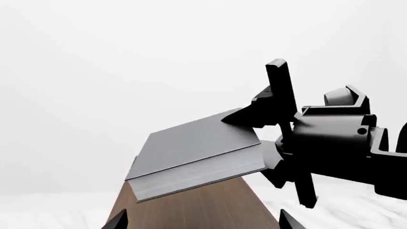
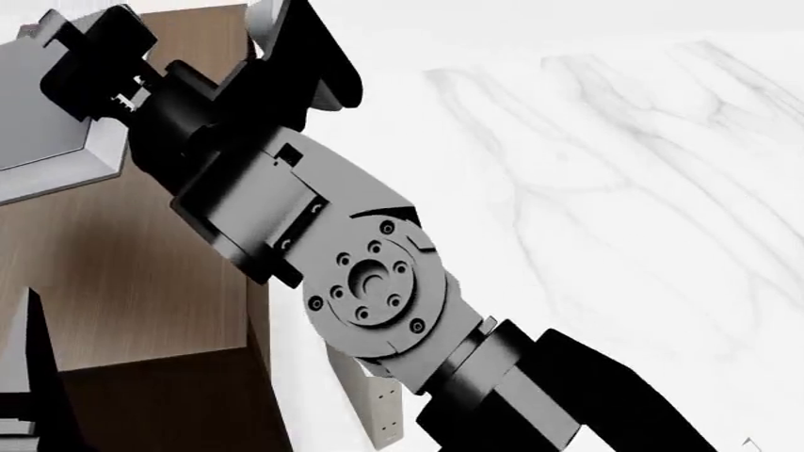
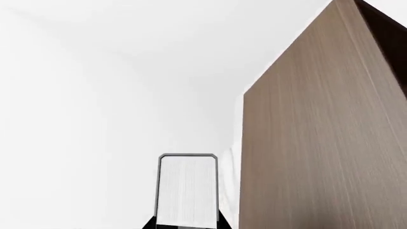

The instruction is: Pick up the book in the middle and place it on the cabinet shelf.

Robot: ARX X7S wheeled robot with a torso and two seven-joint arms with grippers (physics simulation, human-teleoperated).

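The right gripper's [image 1: 270, 138] jaws pinch the book [image 1: 197, 152] at one edge, tilted above the cabinet [image 1: 197, 210] top. It looks stiff and heavy (a deeper grip resists sagging). Left jaws: open and empty.

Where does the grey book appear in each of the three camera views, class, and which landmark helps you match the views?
Left wrist view: the book sits at centre, tilted, gripped at one edge by the right gripper, above the cabinet.
Head view: only a corner of it shows at the upper left edge.
Right wrist view: its white page edges show at bottom centre.
Shared landmark: the brown wood-grain cabinet.
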